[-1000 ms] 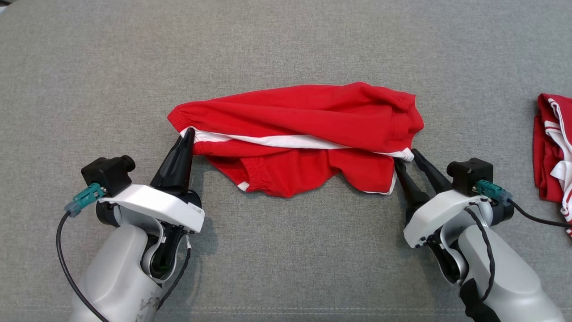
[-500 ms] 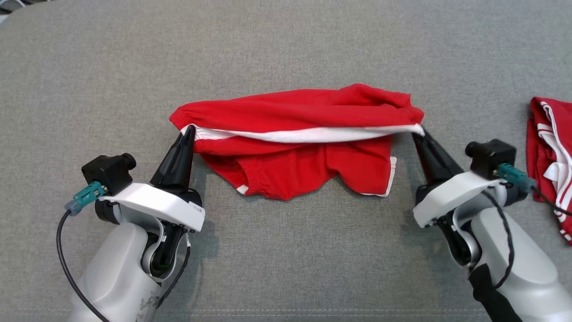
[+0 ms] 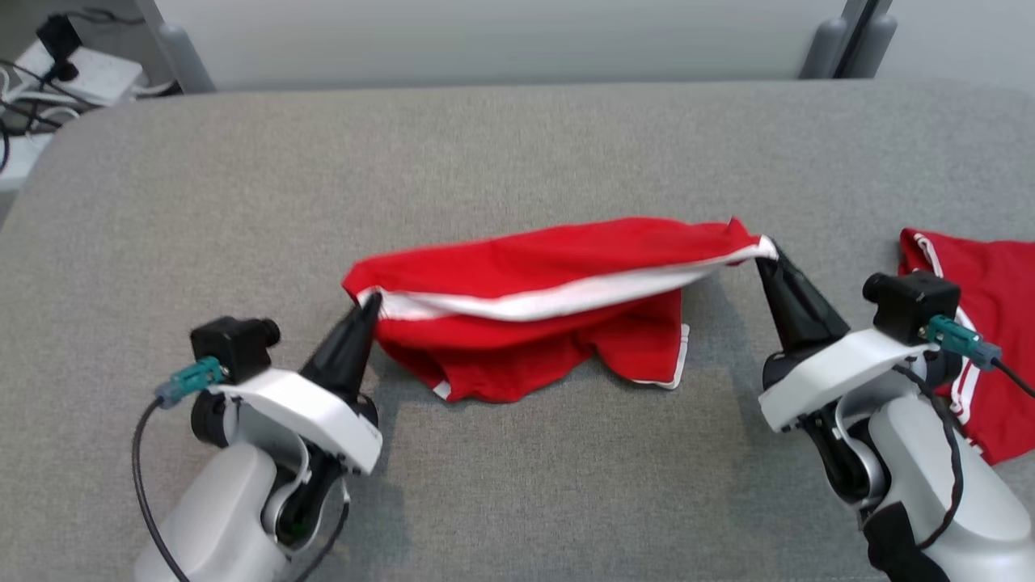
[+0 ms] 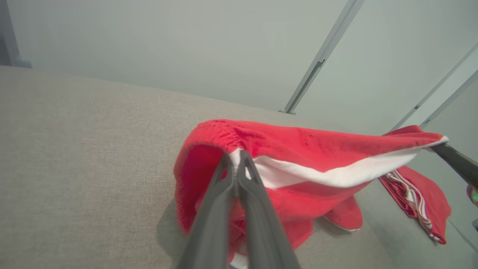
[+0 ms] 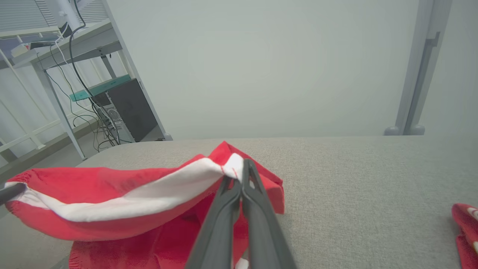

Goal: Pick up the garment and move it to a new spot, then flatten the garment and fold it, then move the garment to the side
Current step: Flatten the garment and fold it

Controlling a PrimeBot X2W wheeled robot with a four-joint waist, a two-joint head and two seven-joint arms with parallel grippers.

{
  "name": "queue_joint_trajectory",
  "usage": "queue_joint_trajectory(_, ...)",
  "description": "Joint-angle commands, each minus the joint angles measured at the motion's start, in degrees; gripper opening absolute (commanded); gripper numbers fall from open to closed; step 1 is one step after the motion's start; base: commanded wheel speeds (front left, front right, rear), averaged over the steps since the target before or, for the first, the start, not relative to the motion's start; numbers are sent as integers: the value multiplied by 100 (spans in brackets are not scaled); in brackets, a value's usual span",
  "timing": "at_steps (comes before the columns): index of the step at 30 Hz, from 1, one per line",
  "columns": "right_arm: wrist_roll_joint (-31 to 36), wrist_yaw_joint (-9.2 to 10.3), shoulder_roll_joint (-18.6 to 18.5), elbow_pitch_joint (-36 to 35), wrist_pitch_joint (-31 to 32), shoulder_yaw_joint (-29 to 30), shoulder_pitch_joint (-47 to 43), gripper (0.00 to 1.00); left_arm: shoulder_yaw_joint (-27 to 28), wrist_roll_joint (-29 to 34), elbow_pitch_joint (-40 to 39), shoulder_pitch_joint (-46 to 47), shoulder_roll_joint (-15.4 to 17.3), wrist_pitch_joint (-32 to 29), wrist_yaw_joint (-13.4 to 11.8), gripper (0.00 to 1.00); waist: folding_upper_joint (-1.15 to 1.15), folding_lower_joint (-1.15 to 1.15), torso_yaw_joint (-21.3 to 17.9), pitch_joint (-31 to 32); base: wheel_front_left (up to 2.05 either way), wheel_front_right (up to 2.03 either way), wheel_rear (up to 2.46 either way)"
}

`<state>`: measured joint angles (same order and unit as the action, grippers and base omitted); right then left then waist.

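The fingers of the left gripper (image 3: 370,301) are clenched on the 9 o'clock end of the garment (image 3: 550,267), at the white band (image 3: 550,301). The left wrist view confirms it: both fingers (image 4: 224,194) meet with the white edge pinched at their tips, and the cloth forms an open red pocket just at 9 o'clock of the pinch.

The fingers of the right gripper (image 3: 764,246) are clenched on the 3 o'clock end of the same band. In the right wrist view they press together over the white corner of the garment (image 5: 112,179).

Between the two grips the band hangs as a raised, slightly sagging line. The cloth below it droops toward 6 o'clock and touches the grey surface (image 3: 517,145) near its centre.

The head view gives the overall layout. A second red garment (image 3: 994,323) with white stripes lies on the surface at 3 o'clock, behind the right arm and apart from the held piece.

The left wrist view adds the opposite gripper's finger at the far end of the band. The right wrist view adds a desk frame with cables and a dark computer case (image 5: 127,108) beyond the surface.
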<state>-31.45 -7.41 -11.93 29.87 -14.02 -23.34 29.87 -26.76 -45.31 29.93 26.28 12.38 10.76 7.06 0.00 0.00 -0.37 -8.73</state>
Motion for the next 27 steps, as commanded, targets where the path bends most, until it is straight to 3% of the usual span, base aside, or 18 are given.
queue_joint_trajectory(1, -188, -8, -50, -188, 78, -133, -127, 0, 54, -122, -123, -17, 232, -172, 43, 0, 0, 0, -1, 229, 0, 0, 0)
queue_joint_trajectory(5, -467, -8, -132, -279, 379, -248, -280, 0, -180, -431, -243, -208, 401, -762, 43, 0, 0, 0, 3, 393, 0, 0, 0)
queue_joint_trajectory(12, -1173, -8, -494, -621, 1686, -621, -578, 0, -397, -1454, -977, -575, 964, -2227, 43, 0, 0, 0, 25, 557, 0, 0, 0)
queue_joint_trajectory(19, -1789, -8, -511, -842, 2283, -302, 235, 0, 159, -2138, -1242, 444, 1458, -2960, -8, 0, 0, 0, 65, 401, 0, 0, 0)
queue_joint_trajectory(22, -1722, -8, -362, -488, 2143, -40, 977, 0, 394, -2003, -889, 1269, 1533, -2820, -48, 0, 0, 0, 54, 309, 0, 0, 0)
queue_joint_trajectory(27, -1422, -8, -82, 291, 1538, 298, 2114, 0, 559, -1584, -354, 2374, 1405, -2008, -4, 0, 0, 0, 30, 278, 0, 0, 0)
